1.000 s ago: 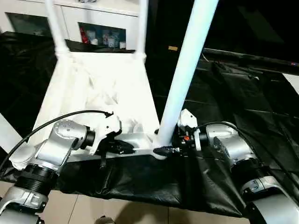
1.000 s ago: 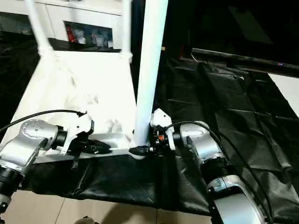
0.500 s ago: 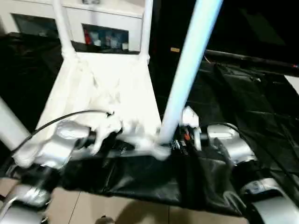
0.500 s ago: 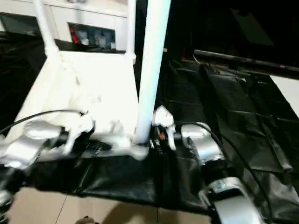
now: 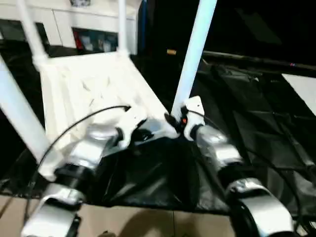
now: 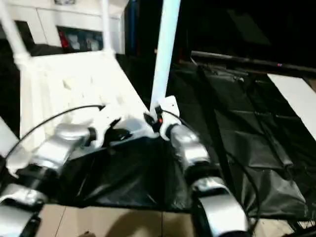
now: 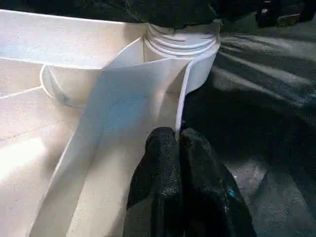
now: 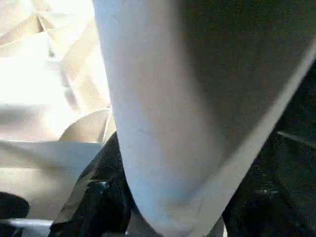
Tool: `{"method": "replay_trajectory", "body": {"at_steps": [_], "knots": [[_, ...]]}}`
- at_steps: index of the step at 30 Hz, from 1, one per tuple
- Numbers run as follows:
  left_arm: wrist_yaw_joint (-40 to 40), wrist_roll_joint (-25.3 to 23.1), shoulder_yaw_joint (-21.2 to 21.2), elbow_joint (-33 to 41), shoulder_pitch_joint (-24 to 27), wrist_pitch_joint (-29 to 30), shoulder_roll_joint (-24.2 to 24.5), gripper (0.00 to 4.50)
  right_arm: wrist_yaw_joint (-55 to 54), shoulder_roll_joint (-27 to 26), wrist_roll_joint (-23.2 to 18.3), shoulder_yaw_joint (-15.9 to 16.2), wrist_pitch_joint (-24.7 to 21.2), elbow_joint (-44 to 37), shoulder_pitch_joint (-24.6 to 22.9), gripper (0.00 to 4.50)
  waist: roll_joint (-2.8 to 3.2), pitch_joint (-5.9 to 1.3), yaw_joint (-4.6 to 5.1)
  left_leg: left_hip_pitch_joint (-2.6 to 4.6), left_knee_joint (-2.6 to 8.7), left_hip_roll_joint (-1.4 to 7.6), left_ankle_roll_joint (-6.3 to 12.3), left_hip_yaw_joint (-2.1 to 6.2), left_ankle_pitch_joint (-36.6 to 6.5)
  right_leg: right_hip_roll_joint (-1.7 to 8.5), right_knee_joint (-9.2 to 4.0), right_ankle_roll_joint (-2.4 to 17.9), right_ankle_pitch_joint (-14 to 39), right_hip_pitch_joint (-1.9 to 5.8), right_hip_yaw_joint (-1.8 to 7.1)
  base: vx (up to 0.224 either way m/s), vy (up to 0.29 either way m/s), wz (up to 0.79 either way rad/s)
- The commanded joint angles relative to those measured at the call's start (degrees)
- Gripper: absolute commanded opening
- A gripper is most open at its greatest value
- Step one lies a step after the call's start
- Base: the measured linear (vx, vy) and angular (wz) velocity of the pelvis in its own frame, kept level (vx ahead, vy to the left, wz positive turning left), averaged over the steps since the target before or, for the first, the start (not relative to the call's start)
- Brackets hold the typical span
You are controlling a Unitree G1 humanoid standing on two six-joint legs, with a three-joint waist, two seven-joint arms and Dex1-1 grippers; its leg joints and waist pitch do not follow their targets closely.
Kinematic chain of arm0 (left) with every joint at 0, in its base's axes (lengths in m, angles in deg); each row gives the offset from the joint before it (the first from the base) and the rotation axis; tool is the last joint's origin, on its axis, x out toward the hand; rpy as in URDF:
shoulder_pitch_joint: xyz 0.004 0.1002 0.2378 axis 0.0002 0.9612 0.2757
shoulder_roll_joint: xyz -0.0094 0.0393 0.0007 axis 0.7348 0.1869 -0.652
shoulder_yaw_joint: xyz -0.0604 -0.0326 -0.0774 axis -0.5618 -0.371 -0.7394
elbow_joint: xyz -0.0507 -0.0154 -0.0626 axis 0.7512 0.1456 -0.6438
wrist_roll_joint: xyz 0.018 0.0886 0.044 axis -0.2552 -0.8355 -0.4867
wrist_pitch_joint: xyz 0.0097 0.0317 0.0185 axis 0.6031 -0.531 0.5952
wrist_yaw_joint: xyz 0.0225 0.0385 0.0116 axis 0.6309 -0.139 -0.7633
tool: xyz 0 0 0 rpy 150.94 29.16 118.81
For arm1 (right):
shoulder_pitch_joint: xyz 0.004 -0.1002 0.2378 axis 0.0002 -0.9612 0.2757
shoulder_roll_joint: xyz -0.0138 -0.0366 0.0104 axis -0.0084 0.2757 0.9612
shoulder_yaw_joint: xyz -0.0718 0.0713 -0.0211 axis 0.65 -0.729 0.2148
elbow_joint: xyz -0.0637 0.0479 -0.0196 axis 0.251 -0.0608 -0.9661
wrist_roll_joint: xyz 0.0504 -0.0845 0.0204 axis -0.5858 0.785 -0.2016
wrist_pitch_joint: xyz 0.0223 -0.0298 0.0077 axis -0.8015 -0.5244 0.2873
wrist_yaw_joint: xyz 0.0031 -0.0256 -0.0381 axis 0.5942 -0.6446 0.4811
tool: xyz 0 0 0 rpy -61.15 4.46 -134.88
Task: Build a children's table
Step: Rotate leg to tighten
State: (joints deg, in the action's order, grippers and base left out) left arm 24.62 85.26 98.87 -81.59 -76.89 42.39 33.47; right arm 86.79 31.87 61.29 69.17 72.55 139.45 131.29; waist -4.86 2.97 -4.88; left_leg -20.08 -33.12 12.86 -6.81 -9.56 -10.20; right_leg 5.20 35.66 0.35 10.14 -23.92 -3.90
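Your left gripper (image 7: pixel 178 148) pinched the tabletop (image 5: pixel 89 89) rim just left of the near-right corner socket (image 7: pixel 182 47). Your right gripper (image 5: pixel 173 121) grasped the leg (image 5: pixel 193 54) standing in that socket; a slip would likely have tilted it and jammed the seating.

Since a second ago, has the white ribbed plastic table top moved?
Yes. The table top slid away from the robot, farther from the black sheet's front edge.

The top (image 5: pixel 94 89) lay underside-up on the sheet (image 5: pixel 256 113), legs (image 5: pixel 193 54) standing at its corners, a cabinet (image 5: pixel 84 24) behind it.
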Motion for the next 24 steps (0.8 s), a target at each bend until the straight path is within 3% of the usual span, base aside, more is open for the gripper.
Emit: {"method": "replay_trajectory", "body": {"at_steps": [1, 5, 6, 9, 10, 12, 13, 16, 18, 19, 24], "knots": [[5.4, -0.7, 0.0, 0.7, -2.1, -2.1, -1.3, 0.00, 8.2, -8.5, -1.9, 4.1, -0.1, 1.3, -0.8, 2.29, 0.85, -3.49, -0.19, -0.20, 4.32, -0.01, -0.74, -0.34, -15.6, 2.32, -4.66, 7.9, 17.6, 2.60, 2.10, 0.000, 0.000, 0.00], [1.8, 0.1, 0.7, 2.4, -1.0, -2.7, 0.4, 0.00, 10.9, -7.9, -3.2, 3.5, -0.1, 0.5, -0.7, 2.74, 0.88, -3.71, 0.07, -0.64, 4.28, -0.03, -0.03, -0.32, -13.1, 2.32, -4.00, 9.1, 13.0, 3.21, 2.14, 0.000, 0.000, 0.00], [-1.0, 0.8, 0.8, 3.7, 0.0, -3.4, 2.0, 0.00, 14.4, -6.3, -3.0, 4.5, 0.4, -1.2, -1.1, 3.01, 0.86, -3.67, 0.09, -0.61, 4.26, -0.07, 0.08, -0.37, -12.8, 2.36, -4.09, 9.2, 12.9, 3.22, 2.16, 0.000, 0.000, 0.00], [-6.5, 2.3, 0.9, 5.7, 1.8, -5.7, 4.6, 0.00, 21.8, -1.9, -3.2, 6.5, -0.3, -5.8, -3.0, 3.19, 0.95, -3.81, 0.21, -0.63, 4.00, 0.05, 1.35, -0.43, -10.1, 2.20, -3.56, 10.9, 8.0, 3.60, 2.23, 0.000, 0.000, 0.00], [-7.8, 2.6, 0.9, 6.0, 2.2, -5.7, 5.1, 0.00, 23.2, -1.0, -3.1, 7.0, -0.4, -6.5, -3.4, 3.32, 1.01, -3.84, 0.31, -0.43, 3.93, 0.05, 1.60, -0.61, -9.1, 2.10, -3.36, 11.8, 5.7, 3.33, 2.30, 0.000, 0.000, 0.00], [-14.8, 4.3, 2.1, 8.0, 4.0, -8.3, 8.2, 0.00, 31.4, 5.2, -3.6, 9.1, -1.3, -12.1, -6.2, 3.32, 1.08, -3.85, 0.13, -0.24, 3.79, -0.01, 2.17, -0.67, -8.5, 1.93, -3.28, 12.6, 4.1, 3.55, 2.20, 0.000, 0.000, 0.00], [-15.6, 4.5, 2.3, 8.2, 4.2, -8.5, 8.8, 0.00, 32.8, 6.3, -3.8, 9.4, -1.5, -13.0, -6.7, 3.32, 1.10, -3.78, -0.10, -0.18, 3.85, 0.04, 2.42, -0.62, -8.5, 1.86, -3.32, 12.6, 3.7, 3.71, 2.16, 0.000, 0.000, 0.00], [-18.2, 4.8, 2.7, 8.0, 4.7, -10.9, 11.7, 0.00, 41.5, 13.4, -4.7, 10.7, -2.5, -18.9, -9.9, 3.32, 1.50, -3.94, -0.71, 0.48, 3.65, 0.15, 3.60, -0.89, -8.0, 1.78, -2.95, 14.2, -0.4, 3.27, 2.25, 0.000, 0.000, 0.00], [-19.0, 4.5, 2.5, 7.3, 4.7, -12.4, 12.7, 0.00, 45.8, 17.5, -4.8, 10.7, -3.0, -22.2, -11.9, 3.32, 1.36, -3.74, -1.07, 0.48, 3.71, 0.11, 3.58, -1.04, -9.1, 1.74, -3.19, 14.7, 0.8, 3.31, 2.26, 0.000, 0.000, 0.00], [-19.2, 4.3, 2.6, 7.1, 4.7, -12.5, 13.0, 0.00, 46.9, 18.6, -4.9, 10.7, -3.2, -23.3, -12.5, 3.32, 1.37, -3.56, -1.67, 0.92, 3.81, 0.31, 2.96, -1.17, -11.5, 1.88, -3.57, 14.3, 4.1, 3.07, 2.30, 0.000, 0.000, 0.00], [-19.1, 3.9, 2.4, 6.1, 4.4, -12.7, 12.9, 0.00, 48.0, 21.4, -6.3, 10.0, -5.5, -26.8, -13.9, 3.32, 1.22, -3.49, -1.97, 0.47, 4.09, 0.26, 1.34, -0.86, -13.4, 2.17, -4.00, 12.4, 9.6, 3.40, 2.32, 0.000, 0.000, 0.00]]}}
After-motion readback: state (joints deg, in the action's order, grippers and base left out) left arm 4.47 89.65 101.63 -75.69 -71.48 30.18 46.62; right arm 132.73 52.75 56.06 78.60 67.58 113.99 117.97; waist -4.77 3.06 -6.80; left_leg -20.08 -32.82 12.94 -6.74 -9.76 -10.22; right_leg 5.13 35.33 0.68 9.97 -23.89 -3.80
